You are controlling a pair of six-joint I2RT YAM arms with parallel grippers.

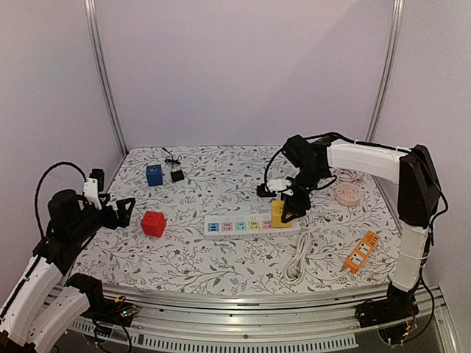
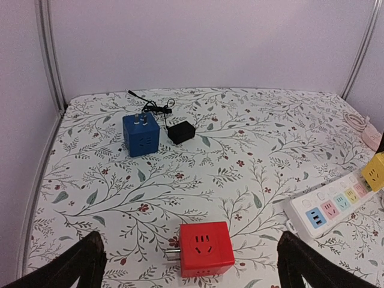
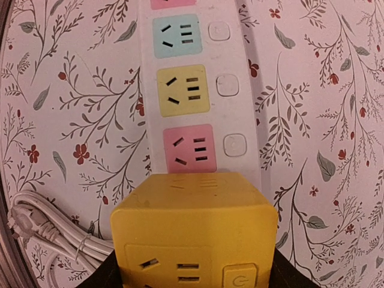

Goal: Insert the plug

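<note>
Plug first: the yellow plug cube [image 1: 277,213] is standing upright on the right end of the white power strip [image 1: 250,226], which is lying across the middle of the flowered desk [image 1: 221,158]. The right tool [image 1: 292,208] is reaching down from above and pinching the cube, one finger pressing each side. In the right wrist view the cube [image 3: 192,234] is covering the strip's end just past the pink, yellow and blue outlets; whether its prongs are sitting fully home, cannot tell.

The left tool [image 1: 126,212] is hovering over the left side of the desk with fingers spread wide, gripping nothing. A red cube [image 2: 206,248] is lying just ahead of it, prongs pointing left.

A blue cube [image 1: 154,175] and a black adapter [image 1: 177,176] are sitting side by side near the back. A pink round socket [image 1: 347,194], an orange strip [image 1: 362,251] and a coiled white cord [image 1: 297,259] are lying on the right.
</note>
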